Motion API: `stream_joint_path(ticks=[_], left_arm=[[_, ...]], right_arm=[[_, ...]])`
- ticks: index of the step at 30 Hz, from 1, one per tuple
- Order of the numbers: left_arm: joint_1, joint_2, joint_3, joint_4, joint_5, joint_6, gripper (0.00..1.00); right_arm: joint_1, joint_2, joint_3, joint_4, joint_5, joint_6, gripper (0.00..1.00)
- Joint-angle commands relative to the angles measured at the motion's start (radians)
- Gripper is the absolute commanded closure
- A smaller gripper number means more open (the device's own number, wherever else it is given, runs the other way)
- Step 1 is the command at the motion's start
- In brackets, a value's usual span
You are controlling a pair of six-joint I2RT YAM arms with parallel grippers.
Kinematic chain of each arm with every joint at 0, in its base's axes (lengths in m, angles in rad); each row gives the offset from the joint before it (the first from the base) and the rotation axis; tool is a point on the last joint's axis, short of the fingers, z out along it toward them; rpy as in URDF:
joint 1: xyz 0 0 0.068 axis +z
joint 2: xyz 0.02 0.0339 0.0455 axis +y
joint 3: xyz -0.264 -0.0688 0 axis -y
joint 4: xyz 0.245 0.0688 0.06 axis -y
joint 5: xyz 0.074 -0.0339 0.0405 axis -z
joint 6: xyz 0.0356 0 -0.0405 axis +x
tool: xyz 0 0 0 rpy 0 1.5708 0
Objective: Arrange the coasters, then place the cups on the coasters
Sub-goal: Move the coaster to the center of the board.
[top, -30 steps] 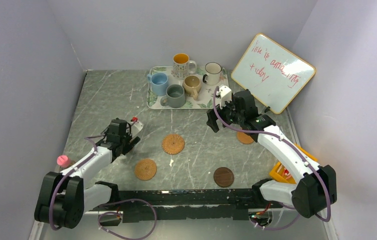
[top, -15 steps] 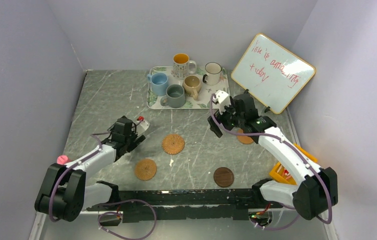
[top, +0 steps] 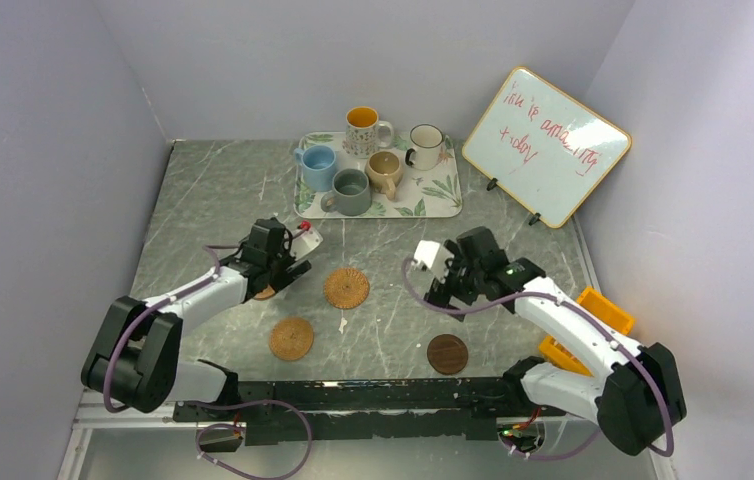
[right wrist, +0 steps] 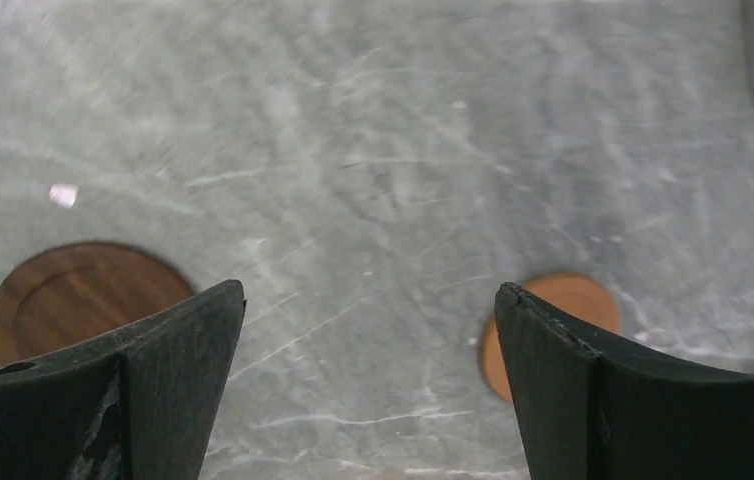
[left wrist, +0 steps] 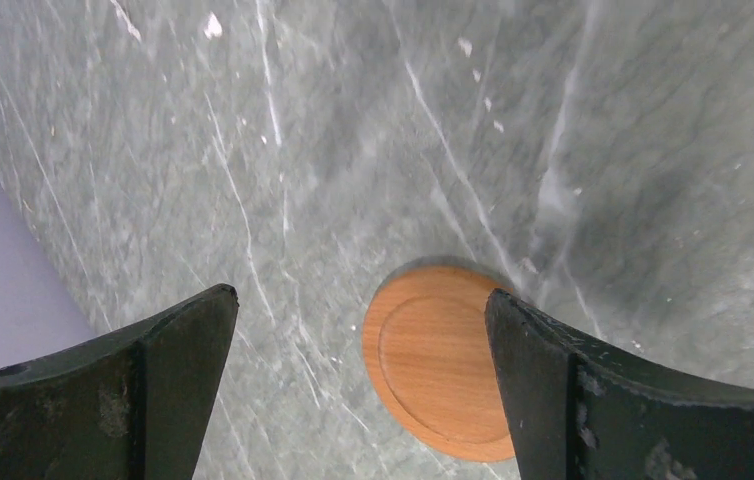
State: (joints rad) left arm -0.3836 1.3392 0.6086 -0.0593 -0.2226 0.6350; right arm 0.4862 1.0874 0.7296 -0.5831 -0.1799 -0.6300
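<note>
Both claws are spread wide and carrying nothing, and all five cups sit on the leaf-print tray [top: 443, 197], so it looks like coaster time first. The left gripper [left wrist: 361, 300] hangs over a smooth orange coaster [left wrist: 438, 365] lying out from the tray's left front corner. The disc is nearer one finger than the other, and I see no contact. One woven coaster [top: 346, 288] lies straight out from the tray's front edge, a second woven coaster [top: 291, 338] further out again, and the dark brown coaster [top: 447, 353] is about as far from the tray as any. The right gripper [right wrist: 368, 292] hovers out from the tray's right front corner, and a second orange coaster [right wrist: 558, 310] peeks from behind one of its fingers. These discs look light, stiff and very thin, lying flat on slick stone. I'd pinch across the rim with the fingertips low. The smooth ones may skate, while the woven ones should give more bite. They're round, so no long axis and no heading to fuss over. The cups look like breakable ceramic. All stand upright, mouths up: the blue cup [top: 318, 165] with its handle to the left, the patterned cup [top: 361, 128] with its handle to the right.
</note>
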Motion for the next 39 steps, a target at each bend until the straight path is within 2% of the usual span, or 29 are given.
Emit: stream_joint_path(ticks=[1,8,18,25,30,34,39], left_arm=[[-0.006,-0.043,0.080,-0.057,0.101,-0.028,0.00],[-0.006,-0.189,0.075,-0.107,0.111,-0.029,0.00],[-0.006,-0.372,-0.053,-0.152,0.108,0.009,0.00],[-0.006,-0.491,-0.118,-0.228,0.201,0.097,0.00],[-0.008,-0.564,-0.117,-0.343,0.306,0.172,0.00],[-0.009,-0.550,-0.116,-0.402,0.366,0.207,0.00],[-0.017,-0.501,-0.144,-0.384,0.374,0.224,0.00]], right_arm=[[0.098,-0.011,-0.054,-0.014,0.054,-0.107,0.00],[0.231,-0.002,-0.117,-0.016,0.093,-0.129,0.00],[0.388,0.068,-0.187,0.002,0.170,-0.125,0.00],[0.417,0.097,-0.267,0.260,0.336,-0.144,0.00],[0.417,0.084,-0.269,0.399,0.380,-0.154,0.00],[0.417,0.125,-0.243,0.489,0.454,-0.146,0.00],[0.415,0.243,-0.199,0.671,0.641,-0.134,0.00]])
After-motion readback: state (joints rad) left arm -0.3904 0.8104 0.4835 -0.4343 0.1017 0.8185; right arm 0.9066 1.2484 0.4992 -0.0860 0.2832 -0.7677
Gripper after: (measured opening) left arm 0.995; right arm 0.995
